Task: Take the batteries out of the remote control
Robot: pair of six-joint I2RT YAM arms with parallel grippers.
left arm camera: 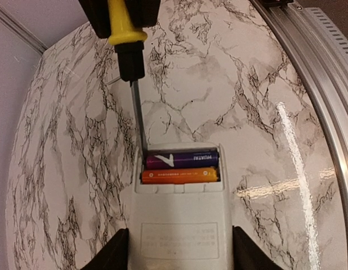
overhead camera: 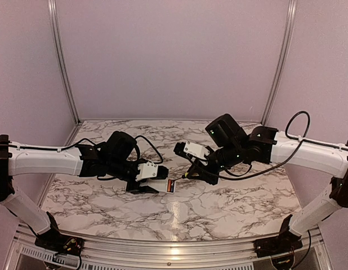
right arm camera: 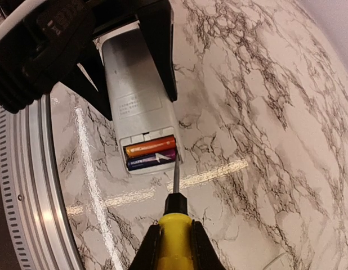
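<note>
The left gripper [left arm camera: 179, 247] clamps the flat white plastic remote control [left arm camera: 177, 225] — orange and purple batteries [left arm camera: 179, 168] ahead of its jaws. The right gripper [right arm camera: 171, 244] grips a yellow-handled screwdriver [right arm camera: 175, 219], tip at the bay's edge.

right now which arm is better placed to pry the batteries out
Right. The right gripper holds the screwdriver, its tip at the purple battery in the open bay. The left gripper is busy clamping the remote.
</note>
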